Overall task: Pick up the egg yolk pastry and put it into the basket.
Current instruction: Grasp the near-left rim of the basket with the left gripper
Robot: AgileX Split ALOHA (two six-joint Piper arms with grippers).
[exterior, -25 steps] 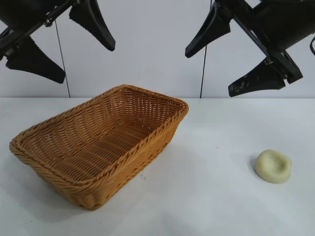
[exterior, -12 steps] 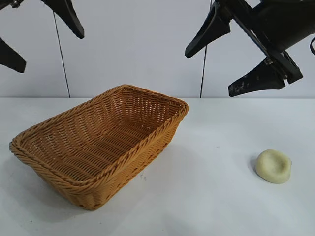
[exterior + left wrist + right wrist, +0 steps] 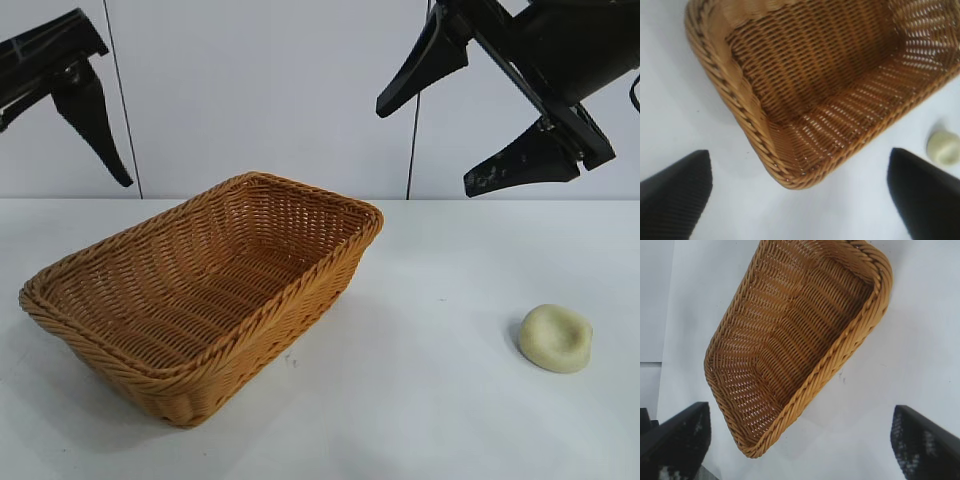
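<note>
Well below the right gripper's (image 3: 478, 128) spread, empty fingers (image 3: 520, 160), seemingly untouched: the egg yolk pastry (image 3: 555, 338).

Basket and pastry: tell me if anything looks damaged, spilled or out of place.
Nothing stands out. The basket sits flat on the table, weave intact and empty. The egg yolk pastry lies whole on the table to its right, apart from it. Both grippers hang open above, holding nothing.

We see the pastry (image 3: 555, 338), a pale cream-yellow rounded lump with a shallow dimple on top, lying on the white table at the exterior view's right, well apart from the basket (image 3: 200, 290). The basket is orange-brown woven wicker, rectangular with flared sides and a braided rim, upright at the left with nothing inside.
</note>
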